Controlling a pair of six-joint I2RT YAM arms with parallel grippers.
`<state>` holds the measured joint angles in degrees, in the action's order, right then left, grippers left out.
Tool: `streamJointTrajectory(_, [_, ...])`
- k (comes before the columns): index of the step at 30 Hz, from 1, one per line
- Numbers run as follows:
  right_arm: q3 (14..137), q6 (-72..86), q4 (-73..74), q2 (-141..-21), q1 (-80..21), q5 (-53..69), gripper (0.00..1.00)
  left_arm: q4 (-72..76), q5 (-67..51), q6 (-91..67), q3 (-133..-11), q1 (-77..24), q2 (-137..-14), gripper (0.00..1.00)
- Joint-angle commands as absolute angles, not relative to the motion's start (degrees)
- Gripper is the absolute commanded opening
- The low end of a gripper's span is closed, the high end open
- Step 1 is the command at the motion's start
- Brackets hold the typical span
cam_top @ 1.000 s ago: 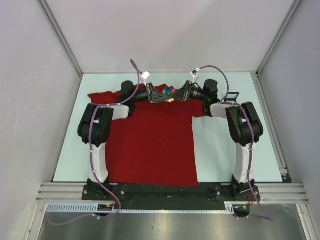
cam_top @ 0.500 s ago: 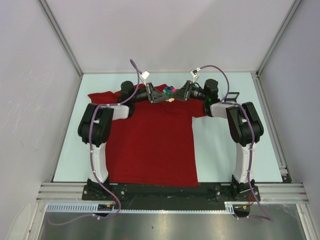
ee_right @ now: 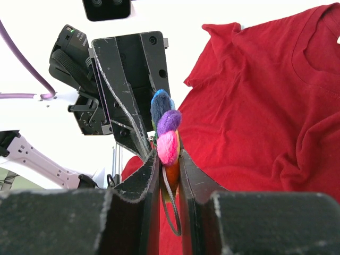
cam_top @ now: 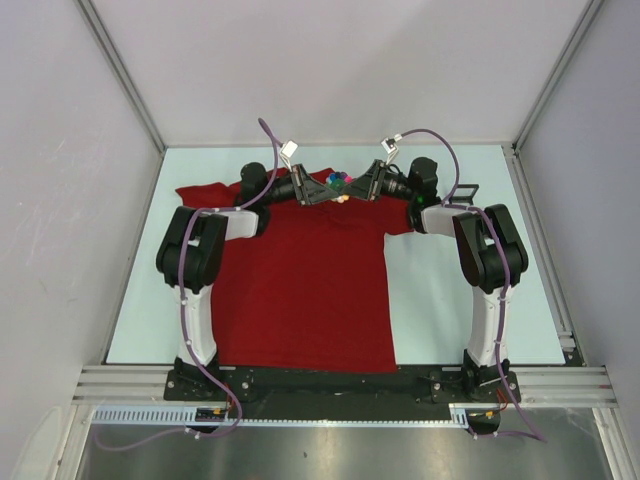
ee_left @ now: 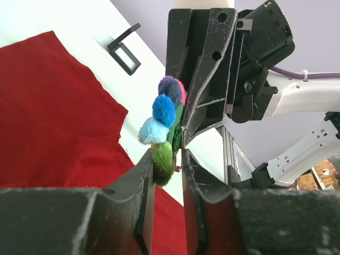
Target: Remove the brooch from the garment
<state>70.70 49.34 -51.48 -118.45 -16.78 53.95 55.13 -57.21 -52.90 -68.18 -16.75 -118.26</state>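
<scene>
The brooch [cam_top: 341, 183], a cluster of fuzzy coloured balls, is held up between both grippers over the neck end of the dark-red garment [cam_top: 300, 290]. My left gripper [cam_top: 329, 190] is shut on its green ball [ee_left: 162, 158] in the left wrist view. My right gripper [cam_top: 353, 187] faces it and is shut on the pink and orange balls [ee_right: 168, 147], with a thin dark loop hanging between its fingers. The garment [ee_right: 255, 106] lies flat below. In the left wrist view the brooch shows against the pale table, apart from the cloth.
A small black bracket [cam_top: 465, 192] lies on the pale table to the right of the shirt's sleeve; it also shows in the left wrist view [ee_left: 123, 50]. Grey walls and metal rails enclose the table. Both arms reach far back, elbows out beside the shirt.
Both grippers and the brooch between them have edged slightly upward. The shirt has not moved.
</scene>
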Motion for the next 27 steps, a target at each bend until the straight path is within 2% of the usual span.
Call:
streamJointTrajectory(1, [70.6,47.8,-48.9,-117.8,-17.0,52.2,0.0,63.5,-60.2,-54.4,-69.6,-17.6,-117.2,0.26])
streamJointTrajectory(7, [70.6,47.5,-48.4,-117.6,-17.1,52.0,0.0,63.5,-59.9,-54.6,-69.7,-17.6,-117.5,0.23])
streamJointTrajectory(19, [70.6,47.5,-48.5,-117.7,-17.0,52.2,0.0,69.3,-59.3,-57.9,-68.0,-16.8,-117.3,0.25])
streamJointTrajectory(27, [70.7,47.6,-48.8,-117.8,-17.6,51.9,0.0,67.2,-60.7,-57.3,-70.7,-18.8,-118.4,0.26])
